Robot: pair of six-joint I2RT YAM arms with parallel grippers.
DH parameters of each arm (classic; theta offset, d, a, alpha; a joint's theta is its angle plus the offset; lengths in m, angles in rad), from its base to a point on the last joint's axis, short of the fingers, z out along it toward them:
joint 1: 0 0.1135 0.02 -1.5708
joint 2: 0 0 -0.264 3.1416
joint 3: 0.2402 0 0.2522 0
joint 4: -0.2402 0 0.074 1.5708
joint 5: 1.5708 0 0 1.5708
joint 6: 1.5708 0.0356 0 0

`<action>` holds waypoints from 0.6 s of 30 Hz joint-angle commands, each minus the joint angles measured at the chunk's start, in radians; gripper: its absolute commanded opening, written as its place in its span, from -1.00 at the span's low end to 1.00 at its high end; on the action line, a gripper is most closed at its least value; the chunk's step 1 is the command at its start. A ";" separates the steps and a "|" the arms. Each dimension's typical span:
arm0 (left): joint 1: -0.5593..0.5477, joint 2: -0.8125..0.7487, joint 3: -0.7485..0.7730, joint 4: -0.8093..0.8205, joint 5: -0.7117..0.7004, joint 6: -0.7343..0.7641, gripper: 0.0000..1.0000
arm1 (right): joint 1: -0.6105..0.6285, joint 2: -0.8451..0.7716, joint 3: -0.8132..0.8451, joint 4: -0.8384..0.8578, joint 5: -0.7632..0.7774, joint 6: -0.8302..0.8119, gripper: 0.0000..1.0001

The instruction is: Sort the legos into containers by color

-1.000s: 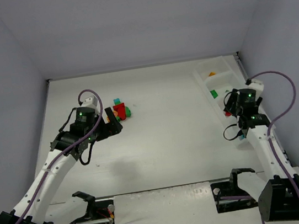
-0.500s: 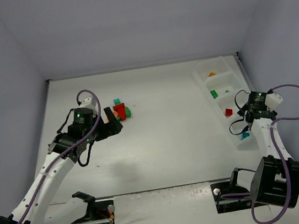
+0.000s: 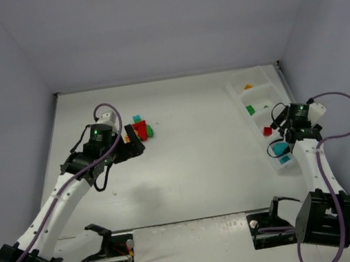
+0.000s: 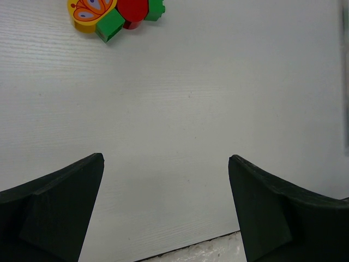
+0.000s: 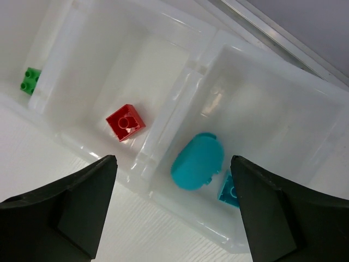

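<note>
Right pincer (image 5: 172,158) is spread wide and empty above the translucent tray (image 5: 163,131), where a teal rounded piece (image 5: 197,161) is seen beside a teal brick (image 5: 230,188). Left pincer (image 4: 166,158), also wide, is held near loose legos (image 4: 117,13) on the tabletop (image 4: 218,82).

White arm links (image 3: 52,210), black joints (image 3: 78,163), purple cables (image 3: 103,106); green lights (image 3: 96,132)

Top camera looks down from behind; close wrist cameras face downward, right sharing the tray (image 5: 174,114).
</note>
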 commanded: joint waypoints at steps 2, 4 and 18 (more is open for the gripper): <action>0.001 0.035 0.066 0.067 -0.015 0.034 0.80 | 0.093 -0.040 0.062 0.053 -0.017 -0.070 0.60; 0.004 0.050 0.079 0.072 -0.025 0.047 0.80 | 0.159 -0.028 0.100 0.109 -0.059 -0.131 0.53; 0.036 0.270 0.152 0.109 -0.127 0.095 0.78 | 0.626 0.334 0.340 0.258 -0.283 -0.345 0.39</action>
